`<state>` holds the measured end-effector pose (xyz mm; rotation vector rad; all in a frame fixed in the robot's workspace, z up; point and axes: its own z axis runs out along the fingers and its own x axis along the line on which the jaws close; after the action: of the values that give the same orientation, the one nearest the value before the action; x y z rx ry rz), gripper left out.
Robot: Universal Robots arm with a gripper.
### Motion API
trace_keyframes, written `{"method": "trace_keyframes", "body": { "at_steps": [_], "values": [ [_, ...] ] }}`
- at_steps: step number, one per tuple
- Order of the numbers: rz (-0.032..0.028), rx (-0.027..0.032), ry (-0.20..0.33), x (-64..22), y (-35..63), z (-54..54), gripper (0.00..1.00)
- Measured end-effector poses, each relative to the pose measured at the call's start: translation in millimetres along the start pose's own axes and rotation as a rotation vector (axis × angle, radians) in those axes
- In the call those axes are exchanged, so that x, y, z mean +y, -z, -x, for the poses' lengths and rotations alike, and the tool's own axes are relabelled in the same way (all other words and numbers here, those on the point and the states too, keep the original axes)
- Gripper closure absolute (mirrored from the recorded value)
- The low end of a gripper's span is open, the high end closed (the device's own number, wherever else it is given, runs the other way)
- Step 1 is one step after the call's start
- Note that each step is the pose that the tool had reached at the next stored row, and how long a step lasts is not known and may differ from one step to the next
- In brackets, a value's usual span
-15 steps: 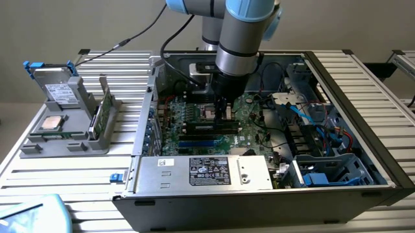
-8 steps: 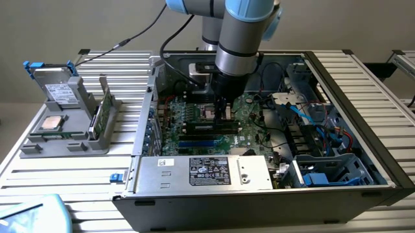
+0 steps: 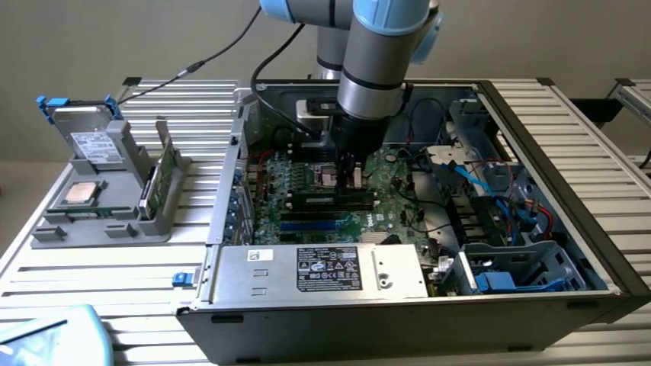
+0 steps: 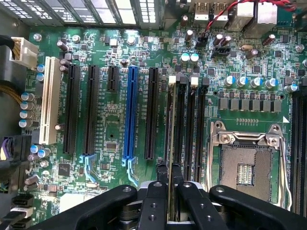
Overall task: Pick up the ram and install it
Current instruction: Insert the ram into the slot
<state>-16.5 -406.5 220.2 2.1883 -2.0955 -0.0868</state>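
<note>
The surface is a pale metal table of parallel ribbed slats. A dark-grey steel computer case, open on top, rests directly on it. Just beside the case, toward the exterior view's left, sits a grey moulded parts fixture. A light-blue object occupies the near left corner.

Plain beige-grey wall across the top of the exterior view, matt and bare. Below it, a worktable of pale ribbed aluminium slats, ribs running from the frame's left to its right, spreading from centre to lower left and again along the right side. Black end caps at the far corners. At the upper right edge, a second slatted surface, set apart by a dark gap. Beyond the table's left edge, a beige area, wall or floor impossible to tell. Soft, even light, only faint shadows between the slats.
</note>
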Motion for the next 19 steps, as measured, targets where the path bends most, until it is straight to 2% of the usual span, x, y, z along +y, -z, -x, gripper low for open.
{"method": "trace_keyframes", "body": {
  "at_steps": [12,19],
  "values": [
    [0.0008,0.0014,0.0,-0.2,-2.3,0.3,0.86],
    [0.0127,0.0009,0.0,-0.4,-2.4,0.3,0.86]
  ]
}}
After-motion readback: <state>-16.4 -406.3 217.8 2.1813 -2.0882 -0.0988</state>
